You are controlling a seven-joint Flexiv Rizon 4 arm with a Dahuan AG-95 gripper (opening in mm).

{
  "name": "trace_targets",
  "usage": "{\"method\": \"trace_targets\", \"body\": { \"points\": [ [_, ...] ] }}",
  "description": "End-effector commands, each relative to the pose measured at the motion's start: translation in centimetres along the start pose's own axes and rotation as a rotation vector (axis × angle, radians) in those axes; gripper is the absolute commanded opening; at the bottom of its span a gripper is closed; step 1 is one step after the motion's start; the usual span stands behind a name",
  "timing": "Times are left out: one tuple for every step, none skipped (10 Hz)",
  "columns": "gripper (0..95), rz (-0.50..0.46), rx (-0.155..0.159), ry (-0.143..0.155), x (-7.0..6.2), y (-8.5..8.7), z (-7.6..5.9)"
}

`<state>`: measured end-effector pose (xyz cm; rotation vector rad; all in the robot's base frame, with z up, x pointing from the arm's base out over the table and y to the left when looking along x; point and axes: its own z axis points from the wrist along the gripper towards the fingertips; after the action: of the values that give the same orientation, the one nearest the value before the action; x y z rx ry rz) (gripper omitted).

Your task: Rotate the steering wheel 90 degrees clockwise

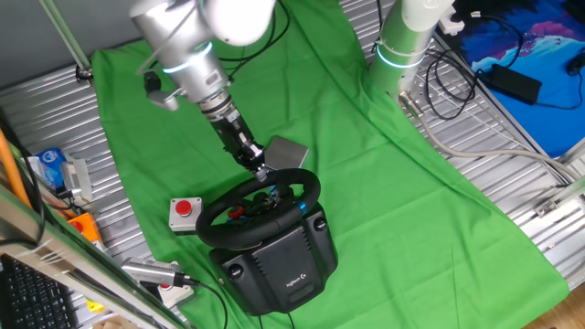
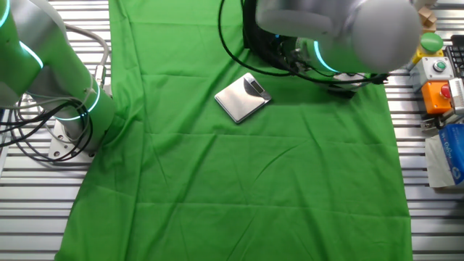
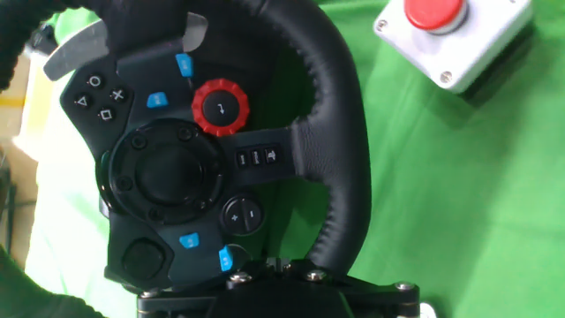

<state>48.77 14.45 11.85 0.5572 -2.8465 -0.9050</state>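
The black steering wheel (image 1: 306,187) sits on its bulky black base (image 1: 279,260) at the near side of the green cloth. My gripper (image 1: 263,174) is down at the far part of the rim. In the hand view the thick rim (image 3: 340,132) runs down into the gripper body (image 3: 275,269), and the jaws look closed on it, though the fingertips themselves are hidden. The hub (image 3: 168,172) shows a red dial and small blue buttons. In the other fixed view the wheel is hidden behind my arm.
A small grey box with a red round button (image 1: 186,213) stands just left of the wheel and shows in the hand view (image 3: 450,40). A flat silver device (image 1: 285,151) lies behind the wheel (image 2: 243,98). A second arm's base (image 1: 402,46) stands at the cloth's far edge.
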Motion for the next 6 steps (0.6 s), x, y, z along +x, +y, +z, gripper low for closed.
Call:
{"method": "trace_targets", "body": {
  "points": [
    [0.0,-0.027,-0.008,0.019,0.12,0.06,-0.05],
    [0.0,-0.021,-0.015,0.017,0.12,0.06,-0.05],
    [0.0,-0.020,-0.014,0.018,0.12,0.06,-0.05],
    [0.0,-0.022,-0.012,0.022,0.12,0.06,-0.05],
    [0.0,-0.032,-0.013,0.024,0.17,0.08,-0.01],
    [0.0,-0.039,-0.013,0.026,0.34,0.15,0.07]
  ]
}}
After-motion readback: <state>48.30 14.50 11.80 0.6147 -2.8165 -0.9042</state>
